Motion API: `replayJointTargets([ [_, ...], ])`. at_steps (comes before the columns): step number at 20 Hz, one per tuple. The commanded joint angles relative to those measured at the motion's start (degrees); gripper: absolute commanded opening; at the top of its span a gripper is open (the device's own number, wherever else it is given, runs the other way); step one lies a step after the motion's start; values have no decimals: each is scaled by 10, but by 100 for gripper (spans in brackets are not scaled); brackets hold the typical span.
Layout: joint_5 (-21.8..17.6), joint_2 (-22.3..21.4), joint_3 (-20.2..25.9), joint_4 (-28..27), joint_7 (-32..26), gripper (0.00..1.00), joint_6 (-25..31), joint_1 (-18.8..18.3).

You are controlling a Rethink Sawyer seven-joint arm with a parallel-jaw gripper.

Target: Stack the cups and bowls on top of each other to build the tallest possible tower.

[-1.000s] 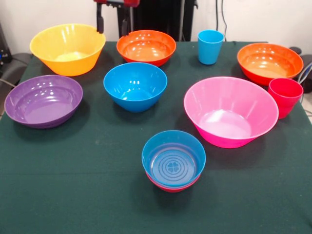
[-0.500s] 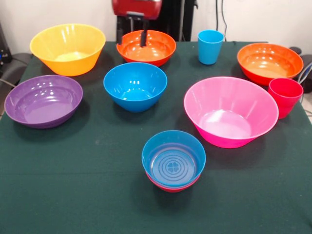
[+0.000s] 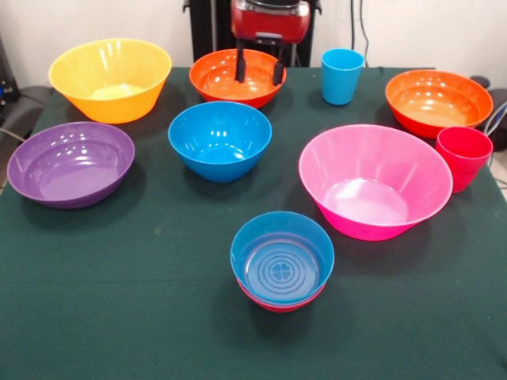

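Note:
My gripper (image 3: 259, 75) hangs open at the back of the table, its two dark fingers (image 3: 240, 67) over the right part of an orange-red bowl (image 3: 214, 79). It holds nothing. The tower (image 3: 282, 257) stands near the front: a small blue bowl with a ringed base nested in a small magenta-red bowl (image 3: 277, 305). The medium blue bowl (image 3: 219, 140) sits alone mid-table. The light blue cup (image 3: 341, 75) stands upright just right of my gripper. The red cup (image 3: 463, 157) stands at the right edge.
A yellow bowl (image 3: 111, 79) sits at the back left and a purple bowl (image 3: 70, 162) at the left. A large pink bowl (image 3: 374, 180) sits right of centre. A second orange-red bowl (image 3: 438, 101) is at the back right. All rest on green cloth (image 3: 142, 301).
My gripper has moved right along the back of the table, from beside the yellow bowl to over the orange-red bowl, and come lower. The bowls and cups have not moved.

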Motion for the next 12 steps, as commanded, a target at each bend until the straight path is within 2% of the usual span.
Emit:
replayJointTargets([
  [1,18,54,16,-57,108,100,11,22],
  [4,2,77,15,-68,113,100,-16,16],
  [7,-27,101,23,-74,107,100,-54,-7],
  [12,-54,128,34,-97,98,100,-73,-33],
])
